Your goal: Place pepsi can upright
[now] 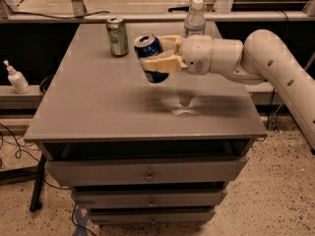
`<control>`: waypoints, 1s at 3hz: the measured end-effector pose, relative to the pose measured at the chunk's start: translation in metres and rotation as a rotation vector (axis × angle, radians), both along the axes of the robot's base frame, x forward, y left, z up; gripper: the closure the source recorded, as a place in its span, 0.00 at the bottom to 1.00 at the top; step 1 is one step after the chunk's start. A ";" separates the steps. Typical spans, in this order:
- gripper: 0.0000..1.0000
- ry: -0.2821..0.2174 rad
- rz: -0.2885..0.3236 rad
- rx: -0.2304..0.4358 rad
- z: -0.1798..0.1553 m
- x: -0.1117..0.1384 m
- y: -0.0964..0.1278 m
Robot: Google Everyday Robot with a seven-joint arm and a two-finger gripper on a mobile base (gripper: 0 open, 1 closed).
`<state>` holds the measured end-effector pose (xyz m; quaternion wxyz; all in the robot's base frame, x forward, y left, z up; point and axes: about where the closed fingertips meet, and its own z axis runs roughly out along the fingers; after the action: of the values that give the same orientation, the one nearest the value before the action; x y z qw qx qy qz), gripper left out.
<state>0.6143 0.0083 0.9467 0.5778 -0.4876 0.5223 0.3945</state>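
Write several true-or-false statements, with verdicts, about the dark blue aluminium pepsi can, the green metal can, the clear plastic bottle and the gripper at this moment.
1. The gripper is shut on the dark blue aluminium pepsi can. True.
2. The pepsi can stands upright on the grey tabletop. False: it is held in the air above the tabletop, tilted, with its silver top towards the back left.
3. The green metal can lies on its side. False: it stands upright near the table's back edge.
4. The clear plastic bottle with a white cap stands behind the gripper. True.
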 end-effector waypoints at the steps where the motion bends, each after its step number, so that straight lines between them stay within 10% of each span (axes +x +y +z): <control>1: 1.00 0.018 0.030 -0.003 -0.015 0.005 -0.017; 3: 1.00 0.085 0.047 -0.022 -0.048 0.001 -0.049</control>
<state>0.6149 -0.0404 0.8982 0.5401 -0.4888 0.5392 0.4227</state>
